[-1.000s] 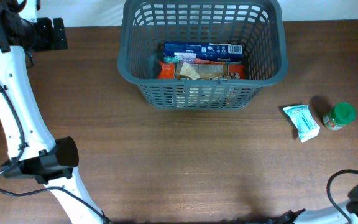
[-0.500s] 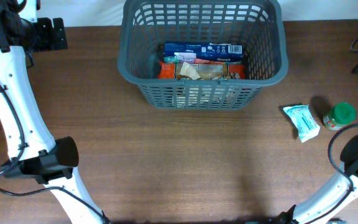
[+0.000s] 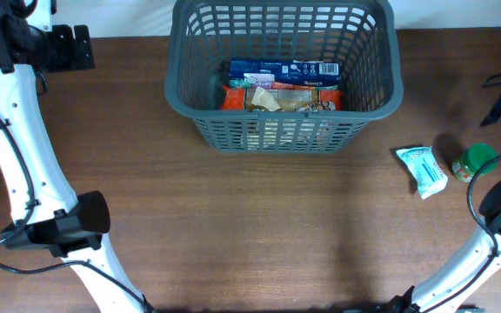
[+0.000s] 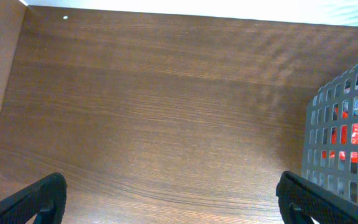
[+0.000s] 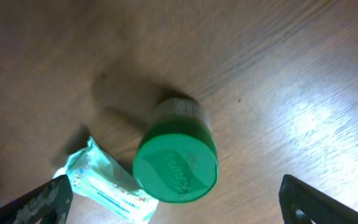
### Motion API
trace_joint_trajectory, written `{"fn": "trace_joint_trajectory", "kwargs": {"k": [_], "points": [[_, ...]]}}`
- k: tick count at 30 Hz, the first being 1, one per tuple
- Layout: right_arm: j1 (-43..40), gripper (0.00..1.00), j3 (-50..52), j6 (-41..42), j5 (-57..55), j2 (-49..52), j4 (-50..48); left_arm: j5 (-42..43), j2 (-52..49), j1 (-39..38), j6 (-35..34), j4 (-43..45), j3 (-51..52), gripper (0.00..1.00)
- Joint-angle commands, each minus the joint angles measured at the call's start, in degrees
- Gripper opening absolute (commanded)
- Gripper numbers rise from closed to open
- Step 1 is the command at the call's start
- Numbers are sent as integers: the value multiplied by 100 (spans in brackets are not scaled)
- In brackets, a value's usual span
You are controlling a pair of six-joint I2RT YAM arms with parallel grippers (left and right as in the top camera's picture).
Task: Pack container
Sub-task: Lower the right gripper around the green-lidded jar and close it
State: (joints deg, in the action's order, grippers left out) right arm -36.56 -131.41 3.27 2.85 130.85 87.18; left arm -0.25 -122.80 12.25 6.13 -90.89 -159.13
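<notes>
Hovering over a green-lidded jar (image 5: pixel 176 167), the right jaws hang spread wide with nothing between them. Their two dark tips show at the lower corners of the wrist view, with the jar's lid centred below. The jar stands upright on the bench (image 3: pixel 259 226), off to the right of the container (image 3: pixel 381 96) and a little nearer the robot than its front wall. Just beside the jar, on the side toward the container, lies a small teal and white packet (image 3: pixel 422 169).

The step in hand looks like a reach for the jar, one of two things not yet packed. The next move probably calls for a straight descent so the tips pass either side of the lid. The jaws would then close on the jar without nudging the packet.

Farther back, the container, a large dark grey slotted basket, sits at the far middle of the bench. Inside it a blue packet (image 3: pixel 283 69) lies along the back, with orange and tan packets in front of it. Left of the container and apart from it, the left jaws are also spread wide and hold nothing.

The bench is dark brown wood grain with soft glare. Beyond the container, a white backdrop closes the view.
</notes>
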Motion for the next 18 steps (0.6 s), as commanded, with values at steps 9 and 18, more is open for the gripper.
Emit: {"fn": "trace_joint_trajectory", "kwargs": {"k": [9,18], "points": [[17,98,1478,61,66,79,-837,0,-9,28,-96,-9,13,99],[22,95,2199,170,170,79,-1419,0,-9,28,-96,-9,15,99]]}}
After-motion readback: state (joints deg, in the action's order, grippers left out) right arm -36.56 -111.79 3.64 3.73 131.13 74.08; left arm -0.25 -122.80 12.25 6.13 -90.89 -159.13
